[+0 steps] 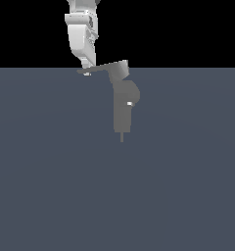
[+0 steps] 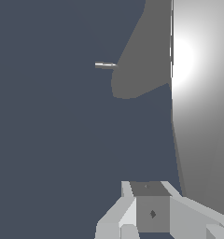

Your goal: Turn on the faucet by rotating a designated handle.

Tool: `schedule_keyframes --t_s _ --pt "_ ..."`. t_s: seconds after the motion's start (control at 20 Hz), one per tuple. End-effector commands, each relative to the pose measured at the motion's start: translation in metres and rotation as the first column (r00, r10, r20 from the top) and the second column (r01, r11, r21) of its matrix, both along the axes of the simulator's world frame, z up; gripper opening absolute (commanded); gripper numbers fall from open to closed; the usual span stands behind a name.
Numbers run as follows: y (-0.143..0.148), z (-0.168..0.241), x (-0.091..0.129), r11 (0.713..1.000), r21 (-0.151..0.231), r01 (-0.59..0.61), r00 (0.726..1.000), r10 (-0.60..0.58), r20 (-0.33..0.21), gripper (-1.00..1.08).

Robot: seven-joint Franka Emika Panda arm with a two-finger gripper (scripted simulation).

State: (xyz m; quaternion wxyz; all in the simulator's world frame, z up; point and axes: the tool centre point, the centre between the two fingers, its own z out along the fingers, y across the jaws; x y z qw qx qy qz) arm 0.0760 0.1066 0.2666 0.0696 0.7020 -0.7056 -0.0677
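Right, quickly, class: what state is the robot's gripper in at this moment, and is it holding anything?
Gripper: at the tip of the faucet's handle, but whether its jaws are open, shut or gripping the handle cannot be told.

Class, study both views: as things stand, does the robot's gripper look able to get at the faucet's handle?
Probably yes. In the exterior view the gripper already sits at the tapered tip of the handle, and nothing stands between them. Whether they actually touch, or whether the jaws are open, cannot be told.

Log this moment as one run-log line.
stage: at handle | gripper: at handle tip, jaw state unclear | faucet: upright | contact: unconfirmed
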Motion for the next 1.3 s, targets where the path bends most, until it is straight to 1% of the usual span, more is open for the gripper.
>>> schedule_keyframes --t_s 0.0,1.25 --pt "0.000 0.001 -0.007 1.000 -0.001 0.000 1.000 -0.001 -0.003 -1.00" --pt "0.002 0.015 -0.072 1.000 -0.001 0.001 1.000 -0.001 -0.003 -1.00"
